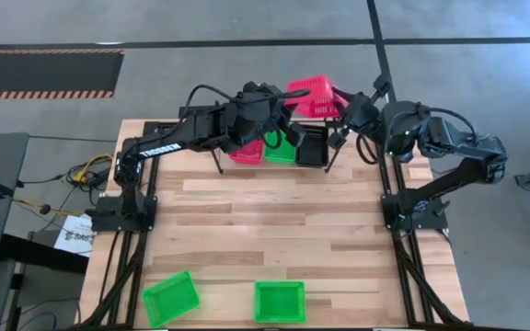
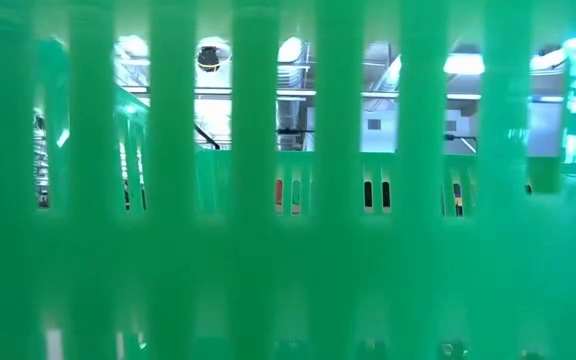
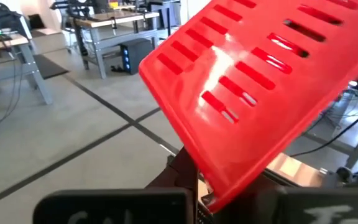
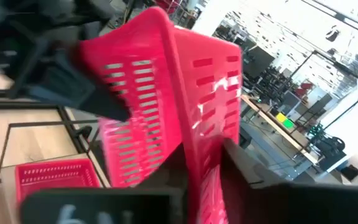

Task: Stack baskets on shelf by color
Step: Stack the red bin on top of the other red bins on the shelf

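While both tools clamp one red basket (image 1: 313, 97) above shelf (image 1: 279, 158) | plank tabletop (image 1: 274, 230): two green baskets (image 1: 279, 301); grey floor

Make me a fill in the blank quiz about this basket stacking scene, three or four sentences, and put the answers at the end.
1. The basket held up between both arms is ____ in colour.
2. On the shelf, the green basket sits between a red-pink one and a ____ one.
3. At the table's near edge lie ____ loose green baskets.
4. The left gripper is ____ on the raised basket.

Answers: red-pink; black; two; shut
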You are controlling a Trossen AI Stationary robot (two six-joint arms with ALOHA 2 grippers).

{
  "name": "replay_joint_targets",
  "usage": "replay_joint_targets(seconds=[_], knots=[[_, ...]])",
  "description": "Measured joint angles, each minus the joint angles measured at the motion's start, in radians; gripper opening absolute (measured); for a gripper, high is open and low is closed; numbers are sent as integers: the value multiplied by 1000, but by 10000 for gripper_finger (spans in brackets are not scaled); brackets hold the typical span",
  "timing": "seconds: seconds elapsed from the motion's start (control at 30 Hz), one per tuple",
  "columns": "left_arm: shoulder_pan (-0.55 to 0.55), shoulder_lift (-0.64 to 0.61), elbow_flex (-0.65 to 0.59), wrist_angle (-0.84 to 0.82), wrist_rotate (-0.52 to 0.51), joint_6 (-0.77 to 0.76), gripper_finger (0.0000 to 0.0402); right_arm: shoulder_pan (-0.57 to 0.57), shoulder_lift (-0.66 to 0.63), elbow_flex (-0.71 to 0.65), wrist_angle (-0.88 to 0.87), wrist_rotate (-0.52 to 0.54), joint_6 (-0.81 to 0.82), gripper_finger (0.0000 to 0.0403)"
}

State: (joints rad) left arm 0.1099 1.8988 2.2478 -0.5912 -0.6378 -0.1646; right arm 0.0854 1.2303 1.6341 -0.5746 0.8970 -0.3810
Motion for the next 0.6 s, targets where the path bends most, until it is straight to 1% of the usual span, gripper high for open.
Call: replay_joint_targets(seconds=[0.17,0.27,0.33,0.4,0.43,0.53,0.6], knots=[[8,0,0,-4,-22,6,1,31,17,0,-35,8,64,154],[18,-2,1,-26,-42,6,1,107,18,0,-41,0,71,203],[28,1,1,-79,-55,-7,1,175,17,15,-41,-18,70,225],[43,5,-1,-114,-49,-34,1,239,17,42,-49,6,66,235],[51,5,-1,-131,-51,-45,1,269,15,60,-54,35,62,236],[74,2,0,-174,-54,-62,1,356,11,116,-85,164,36,232],[93,2,0,-241,-44,-100,1,409,10,154,-151,273,36,224]])
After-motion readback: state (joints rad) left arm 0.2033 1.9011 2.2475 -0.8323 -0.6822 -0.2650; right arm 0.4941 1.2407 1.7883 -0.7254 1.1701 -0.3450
